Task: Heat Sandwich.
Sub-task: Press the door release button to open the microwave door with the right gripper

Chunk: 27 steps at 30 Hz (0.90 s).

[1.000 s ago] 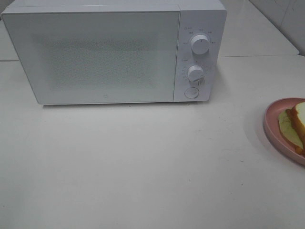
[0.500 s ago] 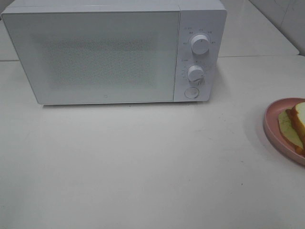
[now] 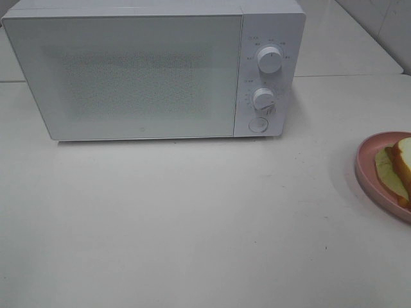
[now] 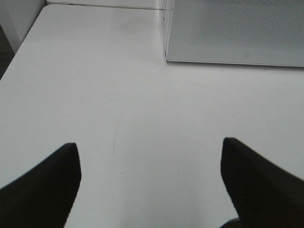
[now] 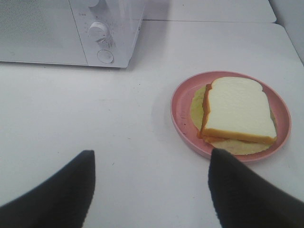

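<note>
Item: white microwave (image 3: 154, 70), door (image 3: 128, 96) shut, at the far side of the table (image 3: 192, 224). We count an upper knob (image 3: 270, 59) and a lower knob (image 3: 263, 98) over a round button (image 3: 257, 125). The print around them is too small to read; a tiny mark low on the door may be a logo.

Item: sandwich (image 5: 237, 111), lying on a pink plate (image 5: 183, 118) at the table's right edge, well apart from the microwave.

Left gripper (image 4: 149, 142): fingers spread wide, empty.

Right gripper (image 5: 152, 152): likewise spread, empty, near the plate.

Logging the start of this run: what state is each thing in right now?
microwave: shut.
sandwich: lying flat on pink plate, untouched.
pink plate: holding the sandwich, outside the microwave.
left gripper: open, empty.
right gripper: open, empty.
</note>
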Motion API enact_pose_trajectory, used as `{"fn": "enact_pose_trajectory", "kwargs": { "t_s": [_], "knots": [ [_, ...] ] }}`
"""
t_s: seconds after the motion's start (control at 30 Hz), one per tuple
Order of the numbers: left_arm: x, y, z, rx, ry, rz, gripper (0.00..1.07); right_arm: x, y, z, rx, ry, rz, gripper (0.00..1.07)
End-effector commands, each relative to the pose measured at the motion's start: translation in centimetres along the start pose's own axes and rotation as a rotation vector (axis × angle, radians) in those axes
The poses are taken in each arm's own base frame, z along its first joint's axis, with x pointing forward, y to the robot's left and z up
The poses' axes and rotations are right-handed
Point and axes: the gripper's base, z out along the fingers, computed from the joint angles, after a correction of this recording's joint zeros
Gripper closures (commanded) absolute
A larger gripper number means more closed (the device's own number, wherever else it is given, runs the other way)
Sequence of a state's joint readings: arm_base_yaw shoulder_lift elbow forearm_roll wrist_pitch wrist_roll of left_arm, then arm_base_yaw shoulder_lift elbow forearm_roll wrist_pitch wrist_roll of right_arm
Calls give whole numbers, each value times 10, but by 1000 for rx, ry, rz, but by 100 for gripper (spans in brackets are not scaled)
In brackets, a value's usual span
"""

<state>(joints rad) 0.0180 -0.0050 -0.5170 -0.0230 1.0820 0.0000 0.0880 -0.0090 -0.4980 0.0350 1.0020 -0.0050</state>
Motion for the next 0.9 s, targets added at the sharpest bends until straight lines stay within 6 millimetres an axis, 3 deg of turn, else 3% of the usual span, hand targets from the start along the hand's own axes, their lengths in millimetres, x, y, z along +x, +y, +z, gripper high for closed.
{"fn": "enact_pose_trajectory", "kwargs": {
  "t_s": [0.03, 0.9],
  "knots": [
    [1, 0, -2, 7, -28, 1, 30, 2, 0, -2, -4, -27, -5, 41],
    [1, 0, -2, 7, -28, 1, 30, 2, -1, -2, 6, -27, -10, 40]
  ]
}}
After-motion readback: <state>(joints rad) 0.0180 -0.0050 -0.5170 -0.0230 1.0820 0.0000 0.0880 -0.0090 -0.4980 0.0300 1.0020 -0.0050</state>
